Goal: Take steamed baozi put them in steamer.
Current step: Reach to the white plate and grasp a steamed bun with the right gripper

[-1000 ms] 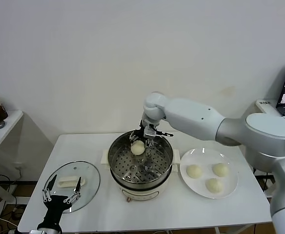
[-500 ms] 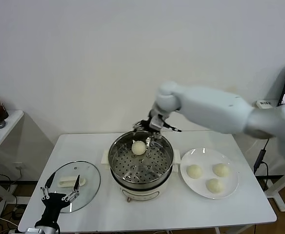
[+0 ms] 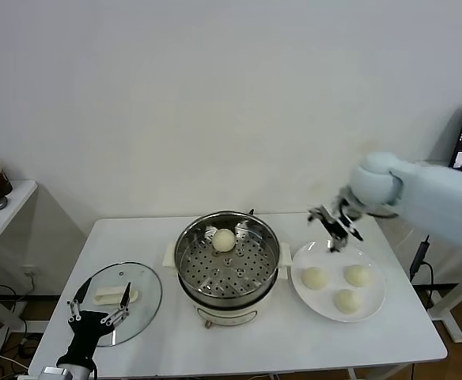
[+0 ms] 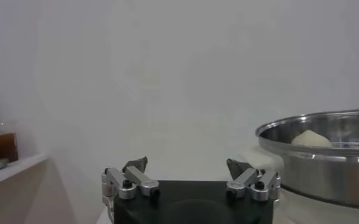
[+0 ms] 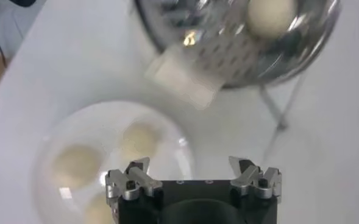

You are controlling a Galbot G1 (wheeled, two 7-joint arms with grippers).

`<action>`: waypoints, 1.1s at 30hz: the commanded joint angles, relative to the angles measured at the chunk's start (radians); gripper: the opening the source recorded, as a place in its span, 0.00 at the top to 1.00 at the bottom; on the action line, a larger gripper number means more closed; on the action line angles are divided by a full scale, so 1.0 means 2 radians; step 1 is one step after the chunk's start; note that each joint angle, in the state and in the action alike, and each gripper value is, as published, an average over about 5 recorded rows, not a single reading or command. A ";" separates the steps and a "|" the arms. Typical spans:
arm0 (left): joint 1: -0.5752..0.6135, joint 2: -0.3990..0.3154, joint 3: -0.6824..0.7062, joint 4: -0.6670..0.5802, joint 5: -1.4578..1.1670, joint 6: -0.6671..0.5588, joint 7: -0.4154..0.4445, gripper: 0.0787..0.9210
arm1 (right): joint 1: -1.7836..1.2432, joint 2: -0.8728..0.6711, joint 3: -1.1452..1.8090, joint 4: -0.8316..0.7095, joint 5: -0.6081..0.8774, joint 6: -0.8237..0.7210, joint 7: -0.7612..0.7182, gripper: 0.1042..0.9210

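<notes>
Baozi: one (image 3: pixel 225 240) is sitting on the steamer's (image 3: pixel 228 265) perforated tray while three are waiting on the white plate (image 3: pixel 376 309). Right gripper (image 3: pixel 331 228), jaws spread and empty, is hovering above the plate's far edge; coming straight down over the nearest bun (image 3: pixel 315 278) and squeezing gently should avoid denting it. Left gripper (image 3: pixel 98 315), jaws also spread, is idling over the glass lid (image 3: pixel 148 297).

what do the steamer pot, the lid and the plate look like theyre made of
Steamer: polished stainless steel by its mirror-like reflections, with a perforated tray; its base looks like white plastic.
Lid: probably clear glass, as the table shows through it, with a white handle.
Plate: glossy white, likely ceramic or melamine, holding three baozi.
</notes>
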 commanded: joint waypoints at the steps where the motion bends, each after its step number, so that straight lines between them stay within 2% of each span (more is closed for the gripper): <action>1: 0.001 -0.001 -0.002 0.000 -0.001 0.002 0.001 0.12 | -0.175 -0.060 0.098 -0.023 -0.034 -0.066 0.006 0.12; 10: 0.004 -0.004 -0.006 0.002 0.003 0.001 0.002 0.12 | -0.264 0.018 0.168 -0.099 -0.065 -0.051 0.021 0.12; 18: 0.006 -0.005 -0.012 0.003 0.005 0.001 0.002 0.12 | -0.284 0.079 0.192 -0.154 -0.089 -0.033 0.033 0.12; 33: 0.006 -0.008 -0.015 0.005 0.007 0.000 0.002 0.12 | -0.285 0.112 0.196 -0.185 -0.098 -0.034 0.025 0.12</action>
